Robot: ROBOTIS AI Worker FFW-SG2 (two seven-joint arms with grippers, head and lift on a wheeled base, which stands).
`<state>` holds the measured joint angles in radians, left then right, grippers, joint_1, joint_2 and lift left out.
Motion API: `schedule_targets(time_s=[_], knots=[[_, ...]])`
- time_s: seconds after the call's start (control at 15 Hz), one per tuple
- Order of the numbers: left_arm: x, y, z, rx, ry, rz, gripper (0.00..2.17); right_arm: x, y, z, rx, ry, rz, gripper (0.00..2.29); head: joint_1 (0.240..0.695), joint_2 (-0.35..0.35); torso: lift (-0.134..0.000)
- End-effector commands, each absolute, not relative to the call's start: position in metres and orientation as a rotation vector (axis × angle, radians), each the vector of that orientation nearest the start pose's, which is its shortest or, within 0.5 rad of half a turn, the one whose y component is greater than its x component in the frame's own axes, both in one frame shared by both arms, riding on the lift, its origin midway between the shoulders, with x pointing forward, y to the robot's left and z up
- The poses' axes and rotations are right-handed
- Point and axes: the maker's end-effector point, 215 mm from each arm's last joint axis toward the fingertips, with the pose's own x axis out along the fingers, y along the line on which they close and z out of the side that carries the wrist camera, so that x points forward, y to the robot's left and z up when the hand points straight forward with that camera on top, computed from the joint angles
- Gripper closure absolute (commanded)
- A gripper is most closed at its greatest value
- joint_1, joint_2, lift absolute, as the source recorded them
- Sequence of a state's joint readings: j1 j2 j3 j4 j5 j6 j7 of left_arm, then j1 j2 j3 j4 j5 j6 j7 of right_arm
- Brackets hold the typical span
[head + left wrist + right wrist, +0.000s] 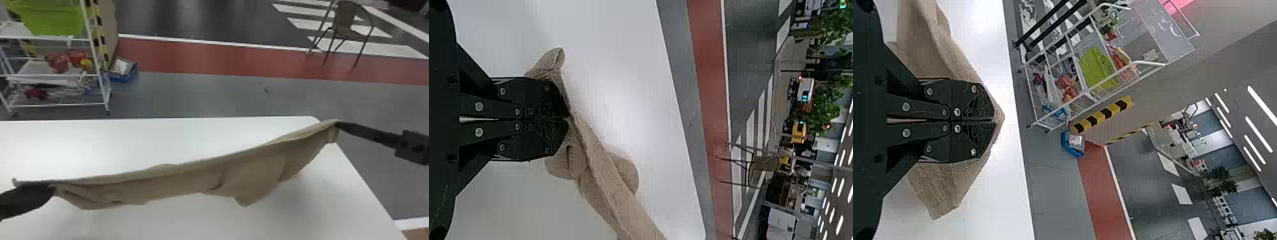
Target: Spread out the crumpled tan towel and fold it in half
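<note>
In the head view my left gripper (pixel 52 189) is at the lower left and my right gripper (pixel 337 125) at the right, higher in the view. Between them the tan towel (pixel 204 174) hangs stretched over the white table, its upper edge nearly straight and its lower part in uneven folds. The left wrist view has my left gripper (pixel 569 118) shut on the towel (pixel 601 182), a small flap sticking out past the fingers. Seen from the right wrist, my right gripper (pixel 995 120) is shut on a corner of the towel (pixel 938 192).
The white table (pixel 95 143) extends under the towel, with its right edge beneath the towel's right end. Beyond it on the floor stand a white wire shelf (pixel 57 76) with a green bin, a blue box (pixel 123 76) and a brown chair (pixel 346 24).
</note>
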<state>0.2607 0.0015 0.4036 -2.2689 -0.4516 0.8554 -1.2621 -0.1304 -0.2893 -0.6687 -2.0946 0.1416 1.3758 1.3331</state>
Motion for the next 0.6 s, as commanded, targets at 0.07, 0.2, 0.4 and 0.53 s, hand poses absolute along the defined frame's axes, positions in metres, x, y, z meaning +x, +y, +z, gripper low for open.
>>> schedule_targets(time_s=[0.07,0.2,0.4,0.53], knots=[[0.429,0.321,-0.365,0.009,0.59,-0.453,1.44,0.447,-0.423,-0.274,0.246,0.509,0.43,2.18,0.695,-0.159,-0.121],[0.439,0.312,-0.374,0.026,0.614,-0.457,1.44,0.438,-0.415,-0.3,0.21,0.558,0.457,2.18,0.695,-0.139,-0.121],[0.455,0.274,-0.406,0.08,0.689,-0.496,1.43,0.431,-0.384,-0.332,0.178,0.622,0.515,2.18,0.695,-0.129,-0.121],[0.459,0.258,-0.424,0.107,0.728,-0.513,1.43,0.432,-0.377,-0.341,0.169,0.648,0.522,2.18,0.695,-0.133,-0.121]])
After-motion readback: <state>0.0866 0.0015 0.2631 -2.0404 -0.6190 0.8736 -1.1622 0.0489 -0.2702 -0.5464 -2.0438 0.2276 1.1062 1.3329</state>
